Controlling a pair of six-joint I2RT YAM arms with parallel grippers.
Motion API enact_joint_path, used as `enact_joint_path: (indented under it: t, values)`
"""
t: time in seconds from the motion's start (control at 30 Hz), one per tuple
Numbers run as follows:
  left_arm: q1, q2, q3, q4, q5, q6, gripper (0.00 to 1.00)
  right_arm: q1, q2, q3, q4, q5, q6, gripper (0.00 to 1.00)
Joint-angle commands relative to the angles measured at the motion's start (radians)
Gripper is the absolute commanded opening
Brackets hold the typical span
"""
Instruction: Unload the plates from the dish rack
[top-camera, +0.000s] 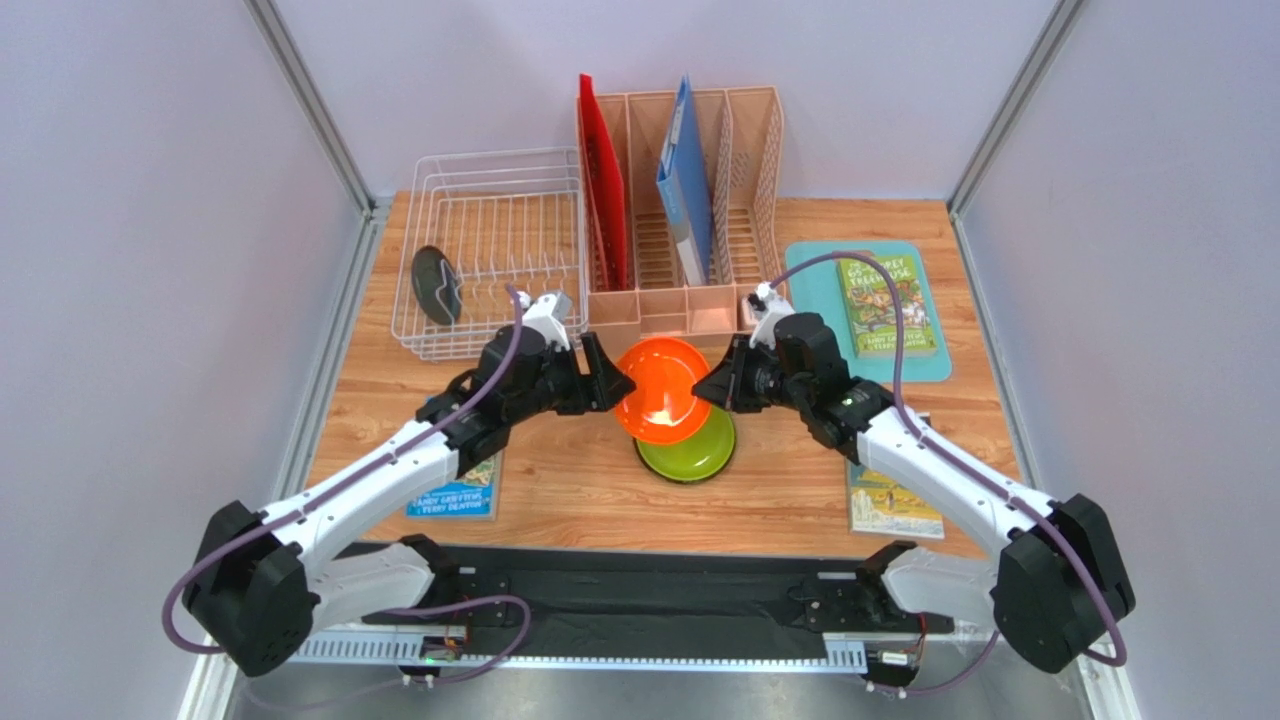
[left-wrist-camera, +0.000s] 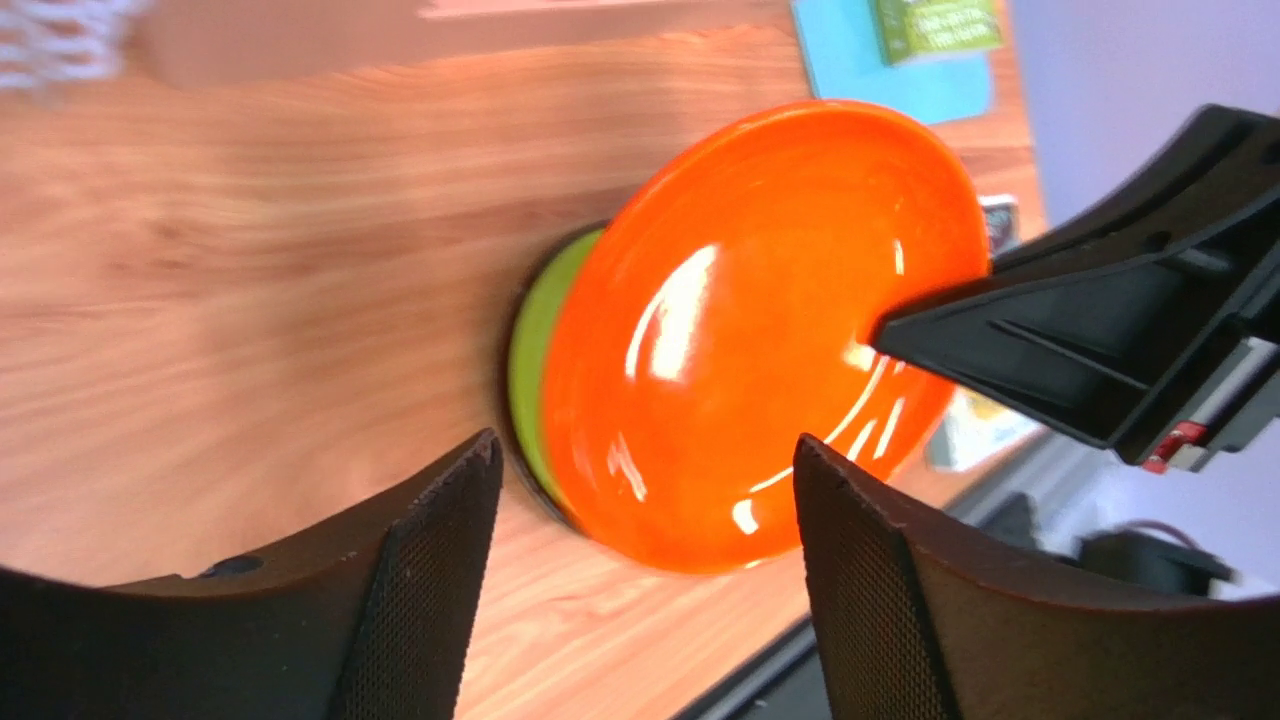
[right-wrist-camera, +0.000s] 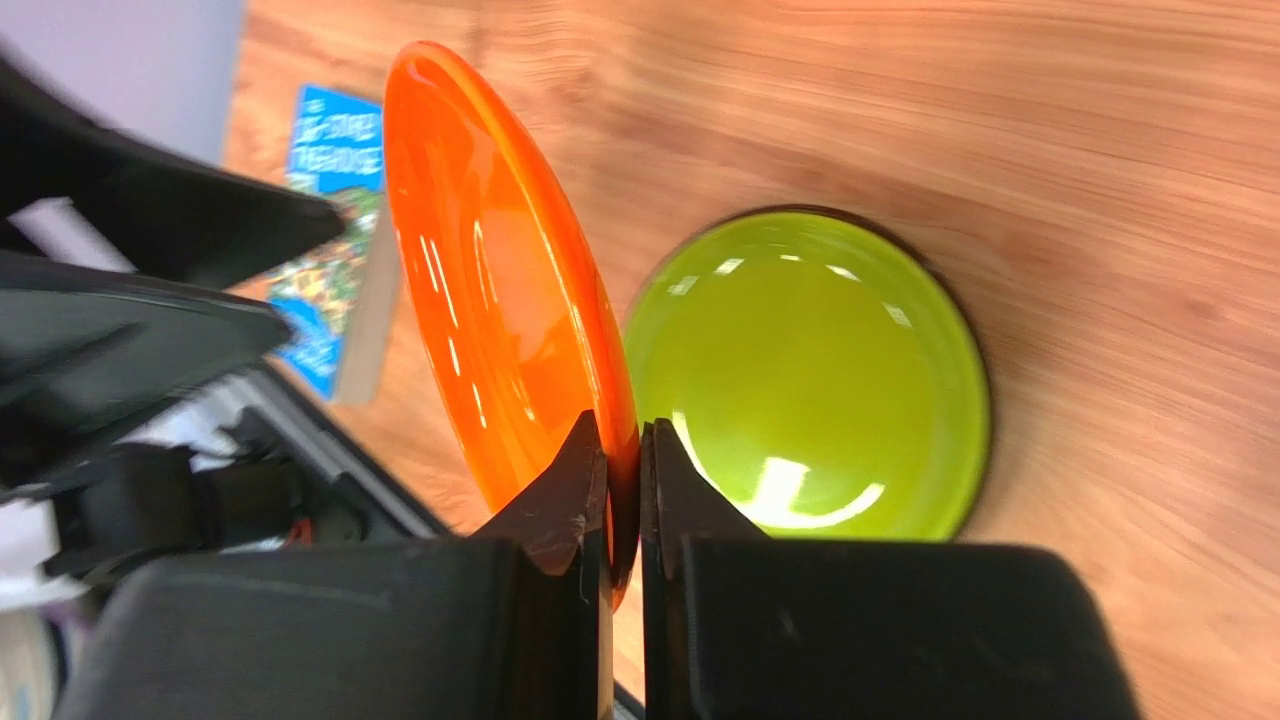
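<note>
Both arms reach inward over the surface (top-camera: 571, 495). The right fingers (right-wrist-camera: 559, 503) pinch the rim of an orange plate (top-camera: 661, 387), tilted above a green plate (top-camera: 699, 455). The left fingers (left-wrist-camera: 436, 570) stand open beside it. A dark plate (top-camera: 436, 284) stands in the dish rack (top-camera: 504, 153).

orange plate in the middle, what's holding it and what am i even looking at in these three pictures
These are two robot arms side by side, each ending in a two-finger gripper. The wide picture looks down from above and behind them; the other two come from cameras on the wrists, so each shows its own black fingers. The right gripper is pinched shut on the rim of the orange plate, holding it tilted above a lime green plate lying on the wooden table. The left gripper stands open beside the orange plate. At the back are a white wire dish rack with one dark plate in it and a peach file organizer.
</note>
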Motion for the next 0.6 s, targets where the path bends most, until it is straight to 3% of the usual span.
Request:
enact_joint_path:
  t: [0.0, 0.03, 0.17, 0.27, 0.57]
  values:
    - [-0.001, -0.081, 0.075, -0.139, -0.236, 0.133, 0.80, -0.011, -0.024, -0.003, -0.099, 0.146, -0.034, 0.00]
    - [0.000, -0.092, 0.081, -0.194, -0.283, 0.153, 0.88, -0.011, -0.020, -0.009, -0.105, 0.154, -0.034, 0.00]
    - [-0.001, -0.138, 0.110, -0.302, -0.548, 0.242, 0.90, -0.015, 0.009, -0.032, -0.111, 0.174, -0.029, 0.00]
    - [0.000, -0.158, 0.115, -0.342, -0.639, 0.281, 0.92, -0.014, 0.040, -0.045, -0.089, 0.182, -0.025, 0.00]
    - [-0.001, -0.202, 0.092, -0.345, -0.696, 0.295, 0.94, -0.015, 0.094, -0.046, -0.056, 0.145, -0.019, 0.02]
